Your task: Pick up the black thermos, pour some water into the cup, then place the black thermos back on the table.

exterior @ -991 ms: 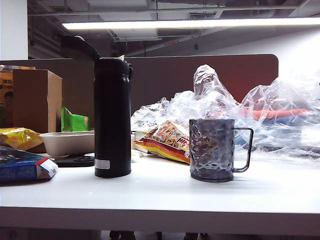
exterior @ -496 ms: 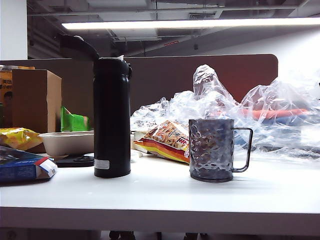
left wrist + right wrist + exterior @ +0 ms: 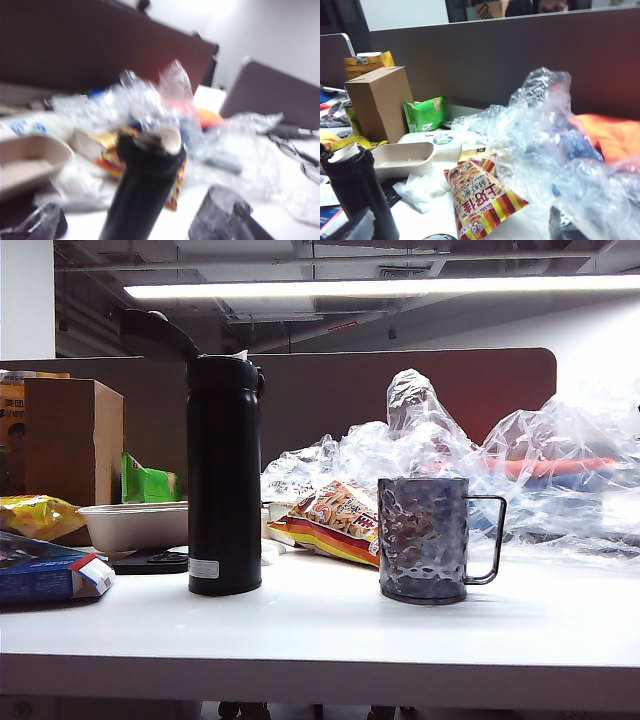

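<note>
left gripper (image 3: 35,226): one dark blurred tip at picture edge, jaw gap unreadable (heavy motion blur) | right gripper (image 3: 354,224): one grey blurred tip at picture edge, jaw gap unreadable | both wrists: roughly level

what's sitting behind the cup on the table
Behind the cup lie a striped snack bag and a heap of crumpled clear plastic over something orange. The cup covers part of the bag. Neither gripper is in view.
</note>
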Tool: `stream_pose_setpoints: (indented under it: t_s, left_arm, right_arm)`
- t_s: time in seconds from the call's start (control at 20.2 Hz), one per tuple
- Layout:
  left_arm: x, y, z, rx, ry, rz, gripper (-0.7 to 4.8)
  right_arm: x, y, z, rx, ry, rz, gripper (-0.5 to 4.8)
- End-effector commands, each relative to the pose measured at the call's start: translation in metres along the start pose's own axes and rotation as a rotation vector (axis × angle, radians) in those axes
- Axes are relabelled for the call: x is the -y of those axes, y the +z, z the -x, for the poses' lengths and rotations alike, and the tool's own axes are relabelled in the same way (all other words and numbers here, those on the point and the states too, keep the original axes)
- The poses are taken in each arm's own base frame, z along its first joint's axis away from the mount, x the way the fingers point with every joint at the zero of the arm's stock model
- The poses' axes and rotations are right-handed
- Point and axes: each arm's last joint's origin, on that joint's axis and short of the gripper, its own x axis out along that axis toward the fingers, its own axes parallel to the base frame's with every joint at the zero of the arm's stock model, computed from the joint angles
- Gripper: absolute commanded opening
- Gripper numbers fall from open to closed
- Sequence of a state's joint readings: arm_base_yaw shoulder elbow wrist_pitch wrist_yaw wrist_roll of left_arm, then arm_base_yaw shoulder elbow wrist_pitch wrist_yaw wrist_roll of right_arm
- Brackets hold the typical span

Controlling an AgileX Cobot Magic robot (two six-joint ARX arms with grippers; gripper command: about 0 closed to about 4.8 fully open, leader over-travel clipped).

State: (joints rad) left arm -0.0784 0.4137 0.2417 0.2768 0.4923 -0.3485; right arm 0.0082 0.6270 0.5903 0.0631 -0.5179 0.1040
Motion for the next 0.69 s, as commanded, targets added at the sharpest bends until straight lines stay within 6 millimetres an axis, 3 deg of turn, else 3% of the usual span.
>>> stream_pose_setpoints:
  t_s: [0.05, 0.35, 0.69]
  left_arm:
    - [0.000, -0.009, -0.016, -0.038, 0.098, 0.013, 4.79]
    - [0.007, -0.036, -0.046, -0.173, 0.110, -0.025, 4.79]
    - [0.006, -0.057, -0.073, -0.184, 0.125, -0.104, 4.79]
  right_arm:
    - [-0.011, 0.000, -0.006, 0.014, -0.018, 0.065, 4.79]
    - [-0.039, -0.013, -0.029, -0.058, 0.036, 0.060, 4.79]
    - [-0.043, -0.025, -0.046, -0.134, 0.043, 0.068, 4.79]
